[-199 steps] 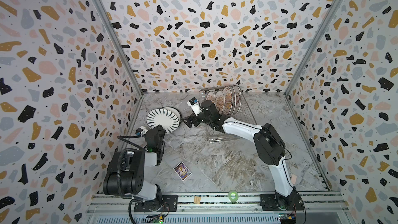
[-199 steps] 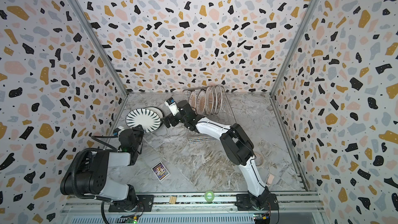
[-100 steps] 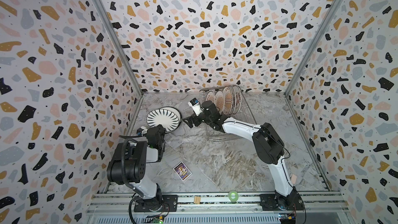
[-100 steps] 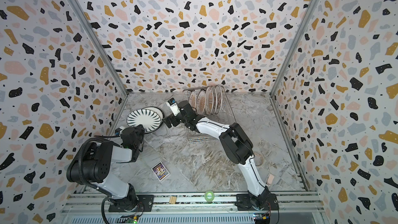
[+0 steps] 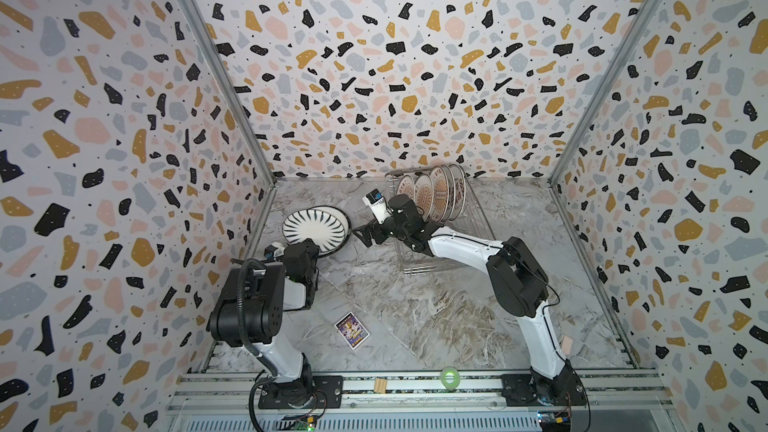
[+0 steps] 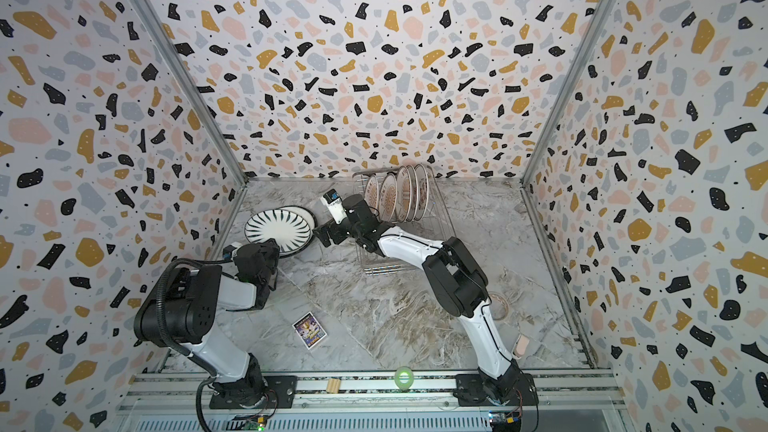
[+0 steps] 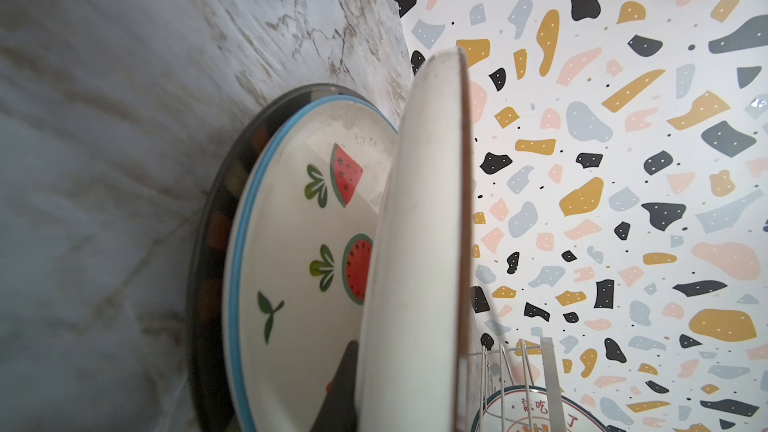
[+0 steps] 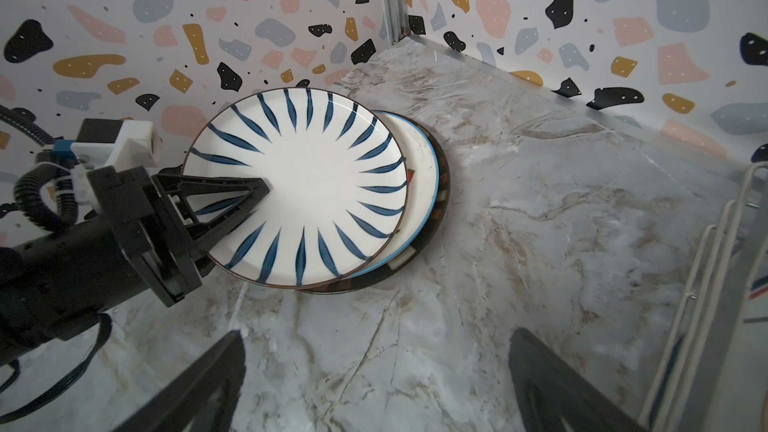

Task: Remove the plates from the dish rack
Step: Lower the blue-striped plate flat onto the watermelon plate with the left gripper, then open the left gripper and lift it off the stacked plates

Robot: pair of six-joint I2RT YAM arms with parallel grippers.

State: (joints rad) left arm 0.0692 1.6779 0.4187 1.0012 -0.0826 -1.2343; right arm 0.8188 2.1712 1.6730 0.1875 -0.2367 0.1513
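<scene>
A white plate with dark radiating stripes sits tilted over a watermelon plate and a dark plate on the table at the left. My left gripper is shut on the striped plate's near rim, with one finger on top and one finger beneath. Its white underside runs down the middle of the left wrist view. My right gripper hangs open and empty between this stack and the dish rack. Several plates stand upright in the rack.
A purple card lies on the marble table near the front. A green tape roll and a small wooden block sit on the front rail. A clear tape roll lies by the right arm. The left wall stands close behind the stack.
The left arm's elbow has swung down and toward the back, while its gripper stays at the striped plate's rim. The right arm has barely moved.
</scene>
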